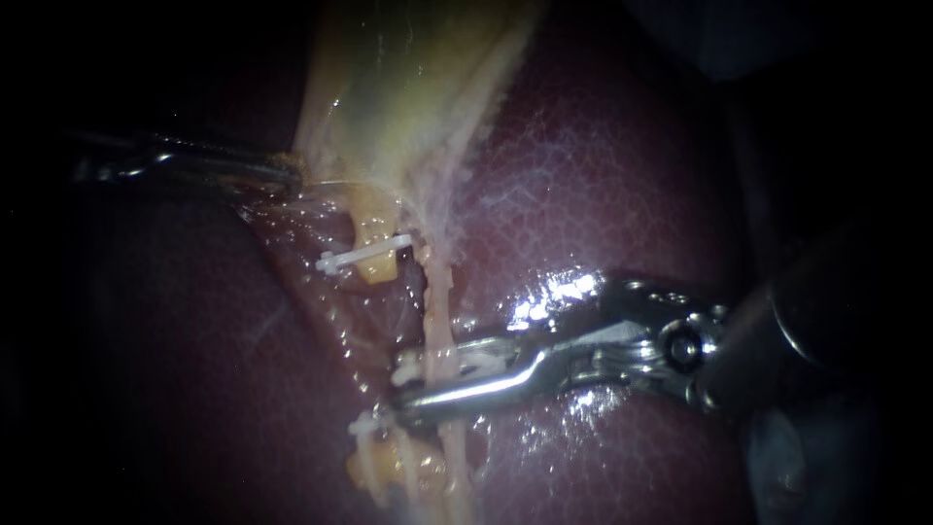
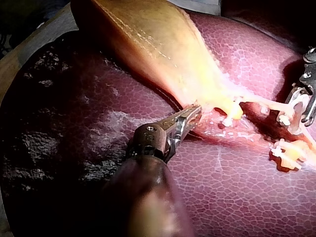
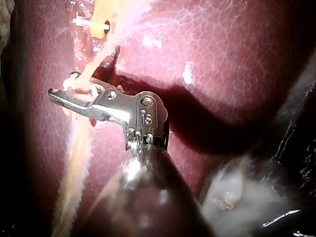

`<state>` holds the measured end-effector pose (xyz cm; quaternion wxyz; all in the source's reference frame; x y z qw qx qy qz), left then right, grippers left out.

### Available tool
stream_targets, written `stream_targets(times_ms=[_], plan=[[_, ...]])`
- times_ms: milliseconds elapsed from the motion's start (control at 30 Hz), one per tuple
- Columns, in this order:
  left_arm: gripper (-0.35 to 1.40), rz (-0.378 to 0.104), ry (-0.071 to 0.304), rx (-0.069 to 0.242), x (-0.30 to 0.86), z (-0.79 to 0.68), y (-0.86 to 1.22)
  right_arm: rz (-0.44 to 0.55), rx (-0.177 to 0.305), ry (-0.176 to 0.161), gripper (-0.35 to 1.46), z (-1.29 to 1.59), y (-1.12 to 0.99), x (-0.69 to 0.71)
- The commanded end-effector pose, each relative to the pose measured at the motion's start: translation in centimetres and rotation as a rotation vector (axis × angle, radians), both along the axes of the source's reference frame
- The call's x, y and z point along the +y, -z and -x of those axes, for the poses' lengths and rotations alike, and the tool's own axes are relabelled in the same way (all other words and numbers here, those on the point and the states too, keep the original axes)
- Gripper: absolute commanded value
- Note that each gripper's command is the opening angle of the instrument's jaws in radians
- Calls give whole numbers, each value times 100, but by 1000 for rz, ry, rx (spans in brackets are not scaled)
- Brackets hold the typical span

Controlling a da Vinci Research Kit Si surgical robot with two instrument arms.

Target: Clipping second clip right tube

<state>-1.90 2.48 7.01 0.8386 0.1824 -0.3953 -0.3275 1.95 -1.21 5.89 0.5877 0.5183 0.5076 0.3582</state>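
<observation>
The right tube [image 1: 439,311] is a thin pale strand running down over the liver. My right instrument [image 1: 400,387] comes in from the right, and its jaws straddle this tube with a white clip [image 1: 413,367] held between them. In the right wrist view the jaws [image 3: 57,94] stand open around the strand and the clip [image 3: 74,81]. My left instrument [image 1: 296,175] is shut on the edge of the yellow gallbladder [image 1: 408,87], also visible in the left wrist view [image 2: 195,114].
One white clip [image 1: 362,255] sits on the yellowish left tube, and another [image 1: 369,424] lies lower down. Dark red liver [image 1: 603,175] surrounds everything. In the left wrist view my right instrument [image 2: 301,111] shows beyond the clips.
</observation>
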Motion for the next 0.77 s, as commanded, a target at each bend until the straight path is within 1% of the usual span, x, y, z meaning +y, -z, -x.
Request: stream_targets(times_ms=[33,100,233,467,767], plan=[[-35,-1,0,0,0,0,0,-23,-5,1,12,0,0,1],[-35,-1,0,0,0,0,0,-40,-9,2,-2,1,0,2],[-35,-7,2,-2,0,0,0,-70,-15,6,-35,1,0,2],[-35,-7,2,-2,0,-1,0,-79,-11,12,-35,0,1,8],[-35,-14,3,-4,0,-1,0,-79,-6,21,-35,0,0,8]])
